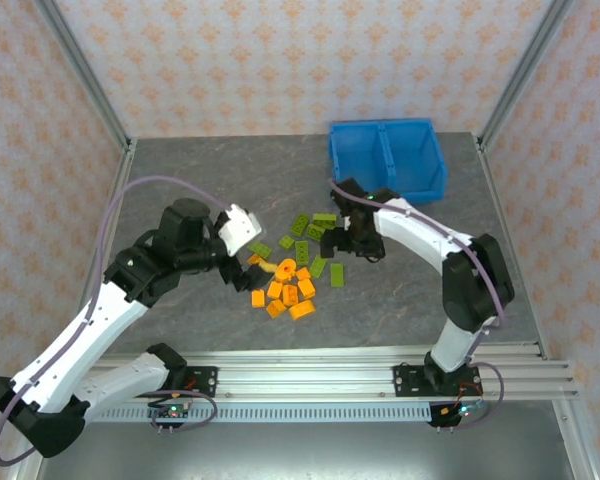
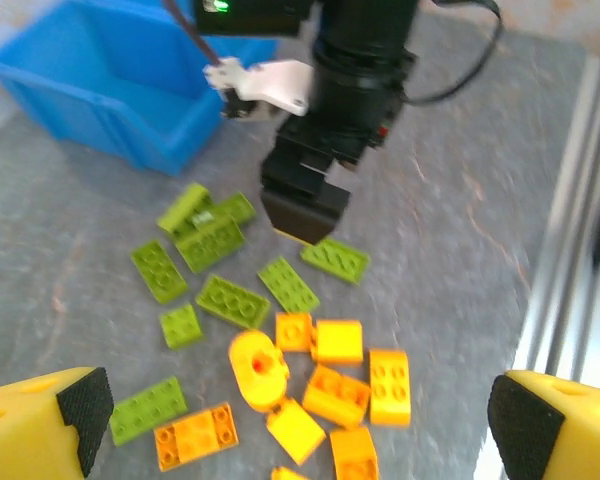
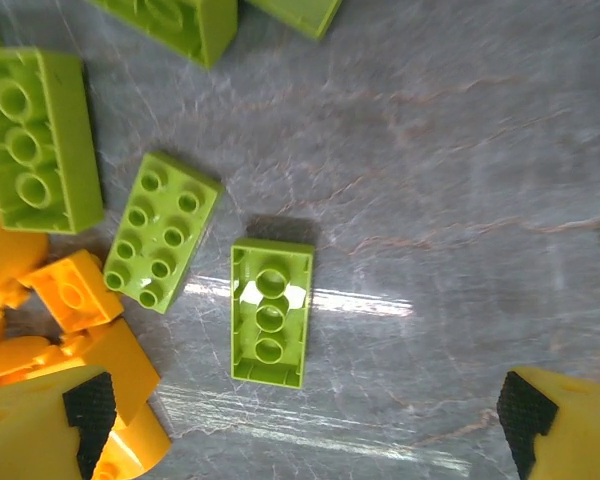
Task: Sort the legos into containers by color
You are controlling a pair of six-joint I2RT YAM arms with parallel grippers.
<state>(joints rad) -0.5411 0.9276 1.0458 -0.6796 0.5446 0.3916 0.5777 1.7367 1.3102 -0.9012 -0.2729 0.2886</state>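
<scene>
Orange legos [image 1: 290, 292] and lime green legos [image 1: 315, 232] lie mixed in a pile at mid-table. The blue bin [image 1: 385, 160], with two compartments, stands at the back right and looks empty. My left gripper [image 1: 252, 268] hovers at the pile's left side. In the left wrist view it [image 2: 295, 430] is open above orange bricks [image 2: 340, 375], and nothing is held. My right gripper [image 1: 337, 243] is over the green side, also seen from the left wrist view as a dark gripper [image 2: 305, 205]. It [image 3: 305, 430] is open over an upturned green brick [image 3: 270, 312].
Metal frame posts and patterned walls enclose the grey table [image 1: 180, 180]. An aluminium rail [image 1: 310, 375] runs along the near edge. The bin's near corner [image 2: 170, 150] sits just behind the green bricks [image 2: 215, 240].
</scene>
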